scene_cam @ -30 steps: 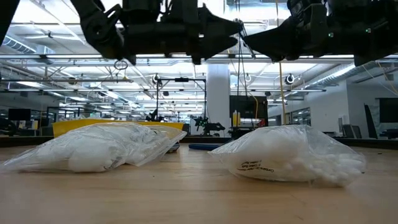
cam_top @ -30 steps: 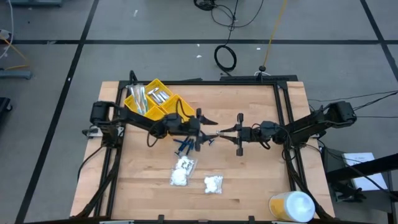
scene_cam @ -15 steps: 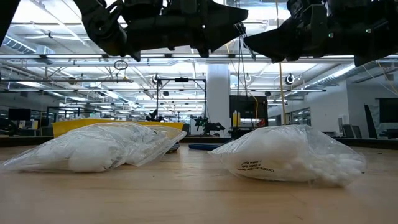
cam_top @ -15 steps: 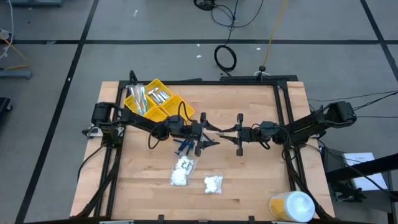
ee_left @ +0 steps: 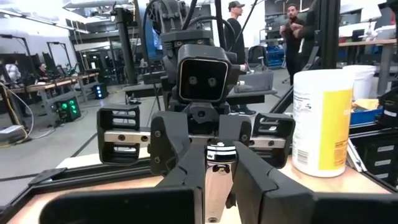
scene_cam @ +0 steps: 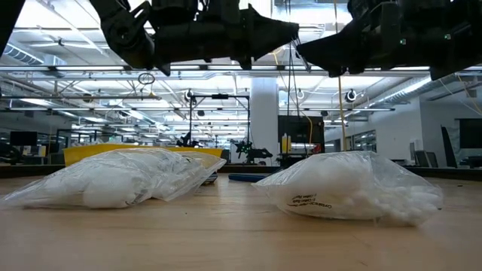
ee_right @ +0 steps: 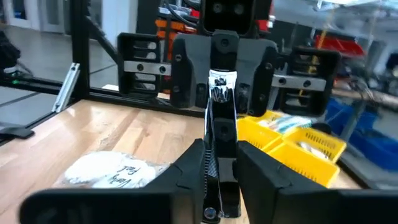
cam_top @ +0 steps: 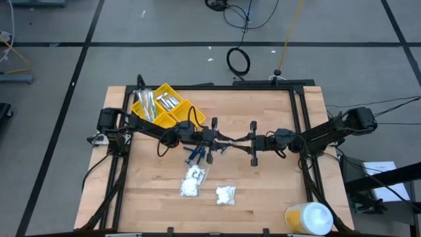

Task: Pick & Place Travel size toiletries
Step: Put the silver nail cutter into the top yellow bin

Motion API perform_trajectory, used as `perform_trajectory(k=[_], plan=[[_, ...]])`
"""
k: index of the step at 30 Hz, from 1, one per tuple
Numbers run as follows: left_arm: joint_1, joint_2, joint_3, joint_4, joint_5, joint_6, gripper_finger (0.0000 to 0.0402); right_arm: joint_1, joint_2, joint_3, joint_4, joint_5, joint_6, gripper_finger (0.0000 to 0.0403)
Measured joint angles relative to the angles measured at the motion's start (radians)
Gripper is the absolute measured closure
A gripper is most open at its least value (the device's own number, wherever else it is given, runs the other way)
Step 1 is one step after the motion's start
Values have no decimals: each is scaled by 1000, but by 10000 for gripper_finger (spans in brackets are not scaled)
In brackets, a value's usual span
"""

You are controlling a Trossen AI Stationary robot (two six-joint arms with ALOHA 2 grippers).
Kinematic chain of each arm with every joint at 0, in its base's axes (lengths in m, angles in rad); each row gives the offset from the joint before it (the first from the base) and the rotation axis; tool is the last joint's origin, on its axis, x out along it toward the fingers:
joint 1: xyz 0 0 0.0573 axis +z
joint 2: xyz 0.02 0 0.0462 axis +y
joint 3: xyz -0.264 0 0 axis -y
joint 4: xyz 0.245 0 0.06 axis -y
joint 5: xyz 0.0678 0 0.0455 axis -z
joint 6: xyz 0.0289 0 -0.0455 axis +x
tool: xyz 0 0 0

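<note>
At the centre of the high view, a silvery tube point(ee_left: 217, 180) is gripped by both the left gripper point(cam_top: 217, 141) and right gripper point(cam_top: 238, 140): a handover. Release by one side is needed next.

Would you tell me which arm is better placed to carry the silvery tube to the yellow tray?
Left. Both claws, left and right, pinch the silvery tube in mid-air, but the yellow tray lies beside the left arm's base.

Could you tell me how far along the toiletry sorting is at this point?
Done: silvery tubes lie in the yellow tray. In hand: a silvery tube is gripped at mid-table by both the left gripper and the right gripper. Left: the blue sticks and two bags of white lumps.
</note>
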Motion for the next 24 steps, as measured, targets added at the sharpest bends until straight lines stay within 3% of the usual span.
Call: perform_trajectory(k=[5, 9, 12, 17, 24], plan=[[-1, -22, 0, -42, -96, 5, 360, -1, 1, 1, -81, 113, 76, 237], [7, -118, 0, -229, -259, 46, 364, -2, 0, 1, -121, 141, 104, 149], [30, -201, -10, -367, -339, 47, 364, -1, 1, 1, -129, 132, 105, 107], [109, -341, -138, -355, -386, 15, 364, -1, 0, 1, -131, 132, 134, 84], [284, -504, -467, -157, -587, -129, 364, -1, 0, 1, -129, 130, 139, 95]])
